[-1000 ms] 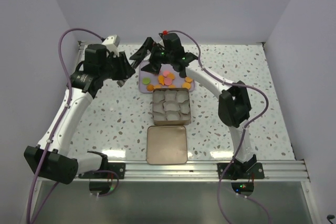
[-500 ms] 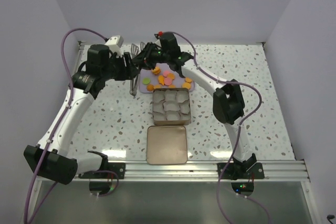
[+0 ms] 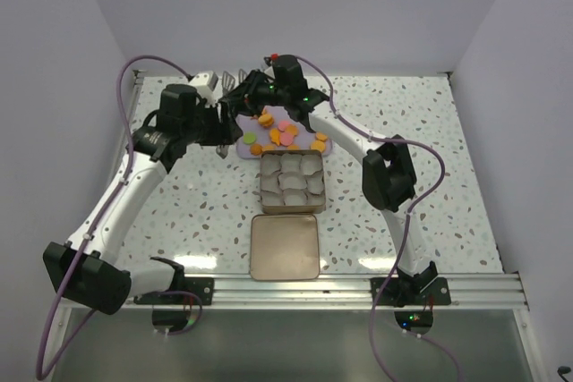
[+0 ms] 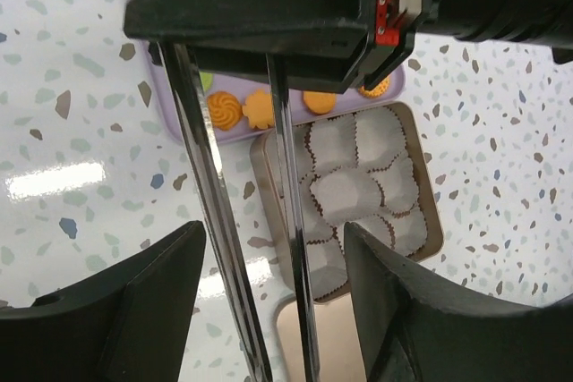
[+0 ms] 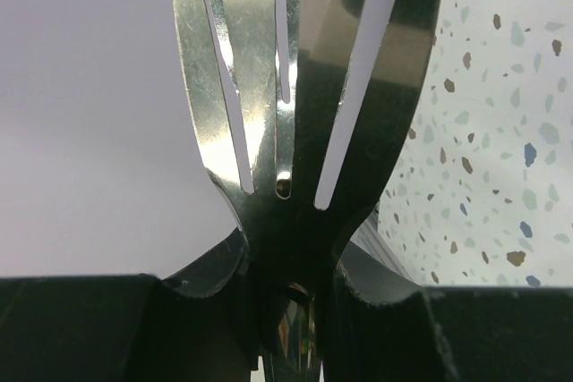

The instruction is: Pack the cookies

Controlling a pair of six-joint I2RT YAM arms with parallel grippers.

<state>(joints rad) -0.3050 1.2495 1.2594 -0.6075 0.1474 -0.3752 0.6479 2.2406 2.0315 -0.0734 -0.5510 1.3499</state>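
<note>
The cookies [image 3: 285,134] lay unpacked at twelve o'clock of the tin [image 3: 291,209], right hand [image 5: 286,310] pinching the tongs [image 4: 215,212], left hand [image 4: 273,257] spread: seemingly a handover, a cookie pick next.

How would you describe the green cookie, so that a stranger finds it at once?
In the middle of the table lies a square tin of white paper cups; beyond it sits a purple tray. The green cookie lies near the tray's left edge, the only green disc among orange and pink cookies.
</note>
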